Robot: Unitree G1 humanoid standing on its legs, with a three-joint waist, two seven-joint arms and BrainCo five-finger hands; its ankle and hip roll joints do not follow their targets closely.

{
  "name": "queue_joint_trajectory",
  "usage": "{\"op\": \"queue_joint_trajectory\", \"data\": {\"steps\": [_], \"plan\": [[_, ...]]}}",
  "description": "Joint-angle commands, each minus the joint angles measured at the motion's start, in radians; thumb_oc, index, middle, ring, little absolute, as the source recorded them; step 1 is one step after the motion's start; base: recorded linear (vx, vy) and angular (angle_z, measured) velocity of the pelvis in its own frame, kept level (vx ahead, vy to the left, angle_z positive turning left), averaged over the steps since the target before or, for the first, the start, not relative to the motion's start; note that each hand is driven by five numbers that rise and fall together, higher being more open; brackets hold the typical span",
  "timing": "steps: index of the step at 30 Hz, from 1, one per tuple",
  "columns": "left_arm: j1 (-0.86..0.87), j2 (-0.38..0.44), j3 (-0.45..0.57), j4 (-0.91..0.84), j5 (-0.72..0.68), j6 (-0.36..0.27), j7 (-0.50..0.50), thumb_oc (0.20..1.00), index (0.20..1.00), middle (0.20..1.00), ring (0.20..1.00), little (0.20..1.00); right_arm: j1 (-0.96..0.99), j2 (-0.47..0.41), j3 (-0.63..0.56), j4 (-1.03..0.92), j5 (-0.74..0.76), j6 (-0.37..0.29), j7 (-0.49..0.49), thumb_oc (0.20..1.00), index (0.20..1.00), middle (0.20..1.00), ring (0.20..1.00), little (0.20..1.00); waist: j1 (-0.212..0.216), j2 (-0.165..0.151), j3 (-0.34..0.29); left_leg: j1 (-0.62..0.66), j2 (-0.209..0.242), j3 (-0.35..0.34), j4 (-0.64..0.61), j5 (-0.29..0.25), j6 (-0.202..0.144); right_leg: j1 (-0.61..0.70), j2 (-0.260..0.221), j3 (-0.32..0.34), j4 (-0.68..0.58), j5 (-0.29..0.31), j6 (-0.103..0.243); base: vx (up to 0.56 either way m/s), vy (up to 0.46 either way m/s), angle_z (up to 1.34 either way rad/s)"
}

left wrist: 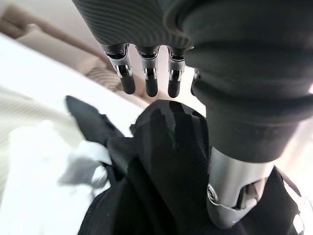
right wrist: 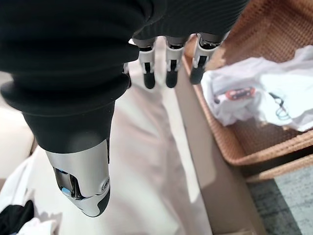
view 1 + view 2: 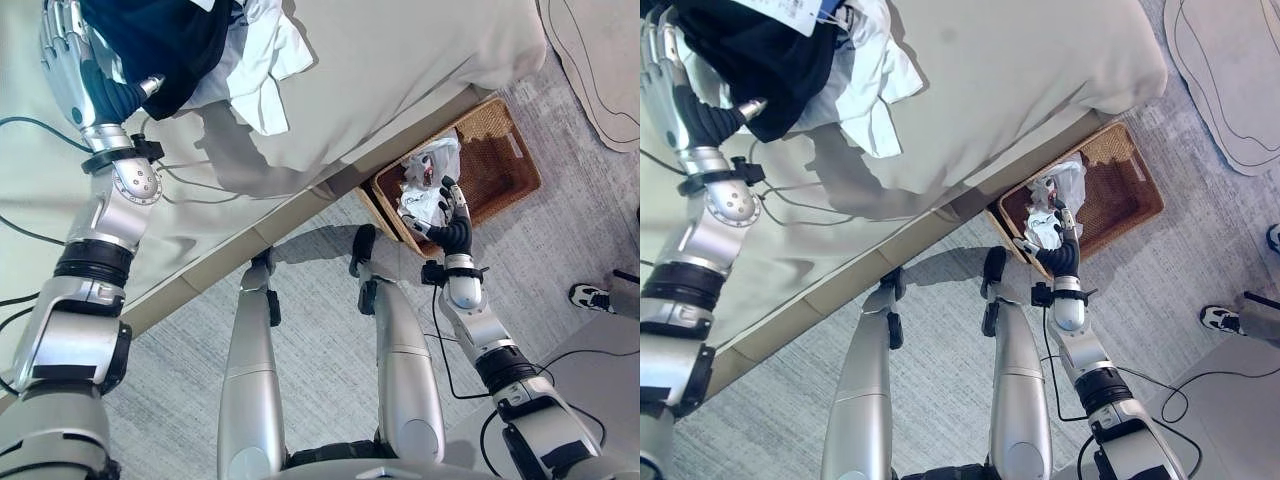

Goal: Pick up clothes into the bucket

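On the bed (image 3: 400, 60), a black garment (image 3: 165, 40) lies over white clothes (image 3: 255, 70). The left hand (image 3: 75, 60) hangs above the black garment with fingers straight, gripping nothing. Beside the bed stands the basket (image 3: 500, 150), a white garment (image 3: 430, 180) inside. The right hand (image 3: 450, 225) hangs relaxed near the basket, holding nothing.

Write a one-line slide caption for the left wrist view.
Left hand, fingers straight, poised above black garment on the bed.

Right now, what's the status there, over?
Left hand open above black garment on bed. Right hand open, empty, above basket holding white clothes. Nothing blocking.
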Motion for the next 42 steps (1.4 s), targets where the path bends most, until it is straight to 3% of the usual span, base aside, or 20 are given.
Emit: {"op": "queue_joint_trajectory", "data": {"steps": [1,7,20,21,23,24,25,26,27,28,29,30,31,32,34,35,36,37,39,42], "plan": [[-0.082,0.074,-0.023,0.026,0.100,0.017,0.035,1.000,1.000,1.000,1.000,1.000,0.053,-0.022,-0.027,-0.068,0.026,-0.072,0.009,1.000,1.000,1.000,1.000,1.000,0.001,0.002,-0.051,-0.062,0.011,0.003,0.046,-0.036,-0.006,0.011,-0.062,0.063,-0.055,0.062,0.111,0.00,0.029,-0.04],[-0.282,0.132,-0.247,0.167,0.177,0.060,-0.063,1.000,1.000,1.000,1.000,1.000,0.039,-0.033,-0.011,-0.061,0.050,-0.079,0.040,1.000,1.000,1.000,1.000,1.000,-0.022,0.004,-0.065,-0.088,0.010,0.009,0.034,-0.028,-0.005,-0.014,-0.062,0.067,-0.081,0.083,0.119,0.00,0.018,-0.03],[-0.343,0.138,-0.381,0.280,0.200,0.029,-0.171,1.000,1.000,1.000,1.000,1.000,0.030,-0.062,-0.018,-0.102,0.080,-0.087,0.069,1.000,1.000,1.000,1.000,1.000,-0.041,-0.002,-0.054,-0.164,0.012,0.017,0.056,-0.025,-0.004,-0.094,-0.062,0.088,-0.075,0.098,0.124,0.01,0.016,-0.02],[-0.362,0.138,-0.419,0.311,0.210,0.030,-0.200,1.000,1.000,1.000,1.000,1.000,0.026,-0.069,-0.014,-0.107,0.079,-0.086,0.074,1.000,1.000,1.000,1.000,1.000,-0.044,0.000,-0.058,-0.165,0.018,0.016,0.067,-0.059,-0.009,-0.098,-0.057,0.094,-0.060,0.069,0.130,0.00,0.000,0.00],[-0.375,0.131,-0.435,0.336,0.202,0.025,-0.217,1.000,1.000,1.000,1.000,1.000,0.024,-0.069,-0.015,-0.111,0.079,-0.086,0.075,1.000,1.000,1.000,1.000,1.000,-0.047,-0.002,-0.053,-0.184,0.014,0.021,0.064,-0.025,-0.003,-0.113,-0.061,0.092,-0.069,0.099,0.122,0.00,0.020,-0.01],[-0.389,0.124,-0.448,0.364,0.192,0.026,-0.235,1.000,1.000,1.000,1.000,1.000,0.021,-0.069,-0.015,-0.113,0.083,-0.085,0.078,1.000,1.000,1.000,1.000,1.000,-0.048,0.000,-0.058,-0.177,0.018,0.019,0.068,-0.056,-0.009,-0.109,-0.057,0.095,-0.060,0.072,0.130,0.00,0.000,0.00],[-0.396,0.115,-0.456,0.382,0.186,0.033,-0.256,0.909,0.909,0.909,0.909,0.909,0.019,-0.068,-0.014,-0.115,0.087,-0.084,0.079,1.000,1.000,1.000,1.000,1.000,-0.052,-0.001,-0.051,-0.192,0.014,0.022,0.064,-0.023,-0.002,-0.122,-0.062,0.093,-0.069,0.103,0.124,0.00,0.000,0.00],[-0.402,0.108,-0.462,0.401,0.184,0.039,-0.271,0.401,0.401,0.401,0.401,0.401,0.019,-0.067,-0.014,-0.113,0.088,-0.080,0.081,1.000,1.000,1.000,1.000,1.000,-0.053,-0.002,-0.050,-0.196,0.013,0.023,0.067,-0.022,-0.002,-0.126,-0.062,0.094,-0.067,0.103,0.124,0.01,0.007,-0.07],[-0.410,0.103,-0.465,0.408,0.180,0.038,-0.283,0.200,0.200,0.200,0.200,0.200,0.021,-0.067,-0.013,-0.110,0.089,-0.078,0.083,1.000,1.000,1.000,1.000,1.000,-0.053,0.000,-0.056,-0.187,0.017,0.020,0.074,-0.055,-0.008,-0.120,-0.057,0.098,-0.056,0.076,0.132,0.02,0.016,-0.03],[-0.413,0.101,-0.464,0.417,0.170,0.032,-0.302,0.200,0.200,0.200,0.200,0.200,0.023,-0.061,-0.018,-0.106,0.089,-0.074,0.085,1.000,1.000,1.000,1.000,1.000,-0.054,0.002,-0.052,-0.201,0.011,0.025,0.072,-0.022,0.000,-0.133,-0.061,0.099,-0.062,0.105,0.124,0.09,0.000,-0.03],[-0.413,0.101,-0.464,0.417,0.170,0.032,-0.303,0.200,0.200,0.200,0.200,0.200,0.023,-0.061,-0.017,-0.106,0.089,-0.074,0.086,1.000,1.000,1.000,1.000,1.000,-0.052,0.003,-0.057,-0.190,0.015,0.021,0.078,-0.056,-0.006,-0.125,-0.057,0.102,-0.052,0.075,0.131,-0.04,0.033,-0.01],[-0.406,0.102,-0.455,0.411,0.164,0.028,-0.310,0.200,0.200,0.200,0.200,0.200,0.025,-0.058,-0.021,-0.104,0.090,-0.072,0.088,1.000,1.000,1.000,1.000,1.000,-0.054,0.004,-0.055,-0.201,0.011,0.027,0.074,-0.024,0.000,-0.135,-0.063,0.101,-0.061,0.105,0.123,0.09,-0.004,-0.04],[-0.398,0.104,-0.450,0.408,0.163,0.026,-0.309,0.200,0.200,0.200,0.200,0.200,0.027,-0.055,-0.021,-0.101,0.088,-0.071,0.090,1.000,1.000,1.000,1.000,1.000,-0.050,0.007,-0.063,-0.188,0.015,0.024,0.078,-0.058,-0.005,-0.126,-0.060,0.102,-0.053,0.075,0.131,-0.04,0.025,-0.04],[-0.379,0.110,-0.435,0.391,0.163,0.024,-0.314,0.200,0.200,0.200,0.200,0.200,0.030,-0.055,-0.024,-0.100,0.081,-0.070,0.091,1.000,1.000,1.000,1.000,1.000,-0.051,0.008,-0.063,-0.196,0.012,0.030,0.073,-0.027,0.001,-0.130,-0.064,0.098,-0.063,0.103,0.124,0.09,-0.008,-0.06],[-0.362,0.111,-0.422,0.382,0.162,0.022,-0.314,0.200,0.200,0.200,0.200,0.200,0.033,-0.054,-0.025,-0.098,0.080,-0.069,0.093,1.000,1.000,1.000,1.000,1.000,-0.048,0.011,-0.072,-0.180,0.016,0.025,0.077,-0.061,-0.005,-0.119,-0.061,0.101,-0.055,0.074,0.131,0.02,0.001,-0.05],[-0.346,0.110,-0.407,0.379,0.160,0.019,-0.311,0.200,0.200,0.200,0.200,0.200,0.032,-0.054,-0.026,-0.097,0.078,-0.069,0.093,1.000,1.000,1.000,1.000,1.000,-0.049,0.010,-0.070,-0.186,0.014,0.030,0.069,-0.028,0.000,-0.124,-0.066,0.096,-0.067,0.103,0.123,-0.04,0.015,-0.03],[-0.325,0.105,-0.385,0.368,0.155,0.015,-0.307,0.200,0.200,0.200,0.200,0.200,0.033,-0.052,-0.030,-0.095,0.074,-0.069,0.094,1.000,1.000,1.000,1.000,1.000,-0.046,0.010,-0.077,-0.174,0.014,0.031,0.060,-0.026,-0.001,-0.113,-0.067,0.093,-0.074,0.103,0.123,0.00,0.000,0.00],[-0.309,0.101,-0.373,0.360,0.156,0.015,-0.305,0.200,0.200,0.200,0.200,0.200,0.034,-0.052,-0.031,-0.090,0.073,-0.067,0.092,1.000,1.000,1.000,1.000,1.000,-0.043,0.013,-0.085,-0.155,0.017,0.027,0.063,-0.060,-0.006,-0.097,-0.061,0.095,-0.066,0.073,0.130,0.00,0.000,0.00],[-0.288,0.103,-0.354,0.337,0.156,0.012,-0.302,0.200,0.200,0.200,0.200,0.200,0.035,-0.052,-0.033,-0.089,0.070,-0.067,0.092,1.000,1.000,1.000,1.000,1.000,-0.043,0.013,-0.085,-0.153,0.012,0.031,0.048,-0.025,-0.001,-0.094,-0.066,0.090,-0.079,0.100,0.122,-0.02,0.010,-0.01],[-0.162,0.103,-0.244,0.196,0.154,-0.006,-0.290,0.200,0.200,0.200,0.200,0.200,0.034,-0.049,-0.055,-0.076,0.057,-0.058,0.088,1.000,1.000,1.000,1.000,1.000,-0.020,0.021,-0.101,-0.078,0.007,0.035,0.028,-0.033,0.002,-0.029,-0.065,0.081,-0.084,0.091,0.121,0.02,-0.002,0.01]]}}
